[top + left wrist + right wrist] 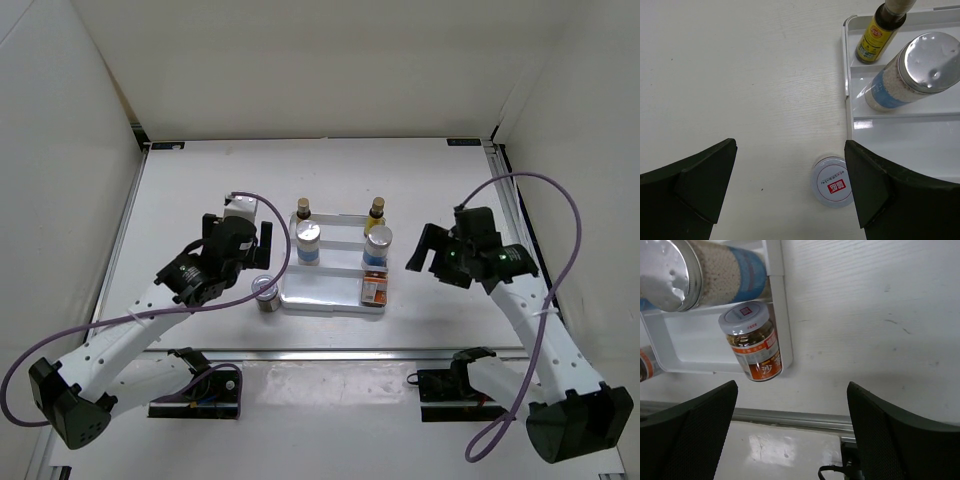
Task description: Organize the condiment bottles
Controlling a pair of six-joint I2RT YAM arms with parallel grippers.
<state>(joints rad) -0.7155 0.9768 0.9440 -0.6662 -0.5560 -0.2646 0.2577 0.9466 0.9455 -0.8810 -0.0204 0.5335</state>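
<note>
Left gripper (pixel 790 150): jaws wide, nothing held, hovering over short red-label jar (pixel 834 181). Jar stands on table, just beside front-left corner of white tray (pixel 846 90) (only bottle off tray). Right gripper (pixel 792 390): also spread, empty, near second red-label jar (pixel 752 342) on tray's front step.

Risks:
- Loose jar sits off-centre toward one finger; closing may tip or shove it.
- That finger, descending, may strike tray rim and jolt blue-label bottle (pixel 910 75).

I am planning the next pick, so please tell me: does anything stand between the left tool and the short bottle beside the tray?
Nothing visible does. The left tool is open above the short bottle, which stands alone on the table, just left of the tray.
</note>
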